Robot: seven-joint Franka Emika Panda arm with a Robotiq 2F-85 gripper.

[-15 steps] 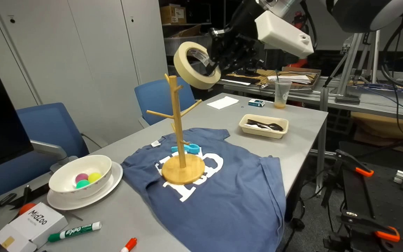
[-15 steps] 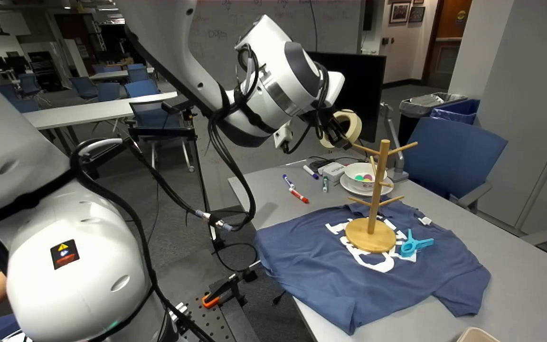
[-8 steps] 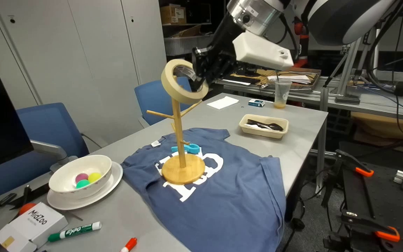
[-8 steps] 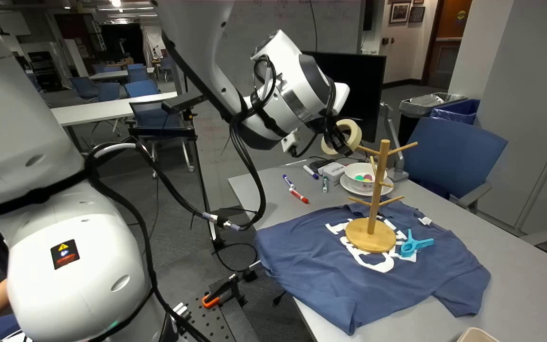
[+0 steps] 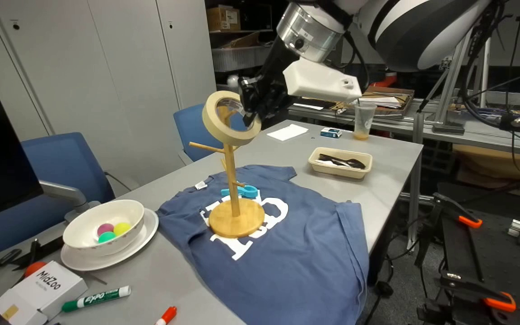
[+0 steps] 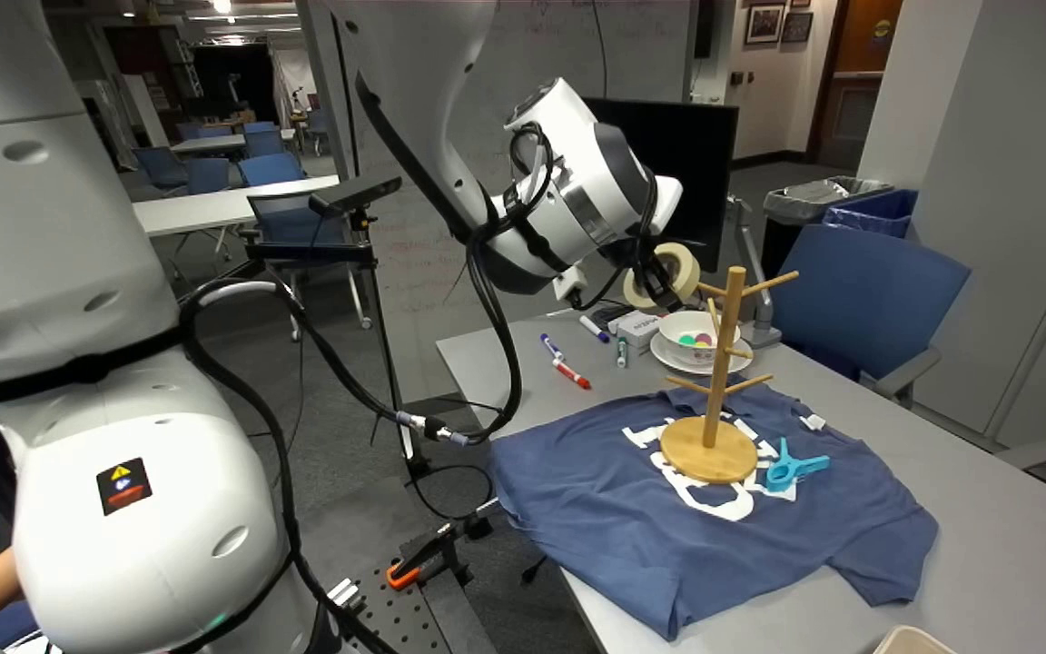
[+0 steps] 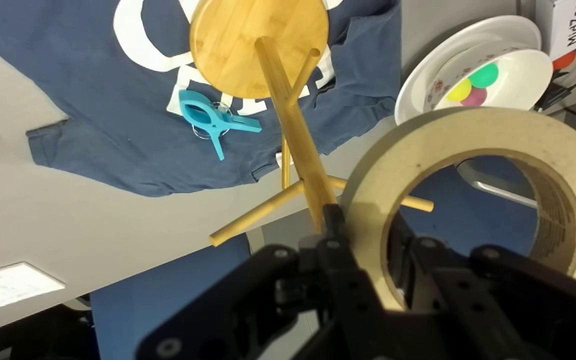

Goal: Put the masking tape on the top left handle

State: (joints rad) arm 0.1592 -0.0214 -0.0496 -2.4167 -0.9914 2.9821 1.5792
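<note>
One masking tape (image 7: 478, 131), cream, ring-shaped, tilted.

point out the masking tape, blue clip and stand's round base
Masking tape (image 7: 488, 129): wrist view, top of ring's face
Blue clip (image 7: 215, 125): wrist view, middle of its body
Stand's round base (image 5: 236, 226): in an exterior view, its flat top

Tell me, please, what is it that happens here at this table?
The robot's gripper is closed on a roll of masking tape, holding it in the air by the top of a wooden peg stand. The stand is upright on a blue T-shirt spread over the table. In an exterior view, the outer end of the top left handle is hidden, so I cannot tell whether the tape is around it. The tape is not yet released.
</note>
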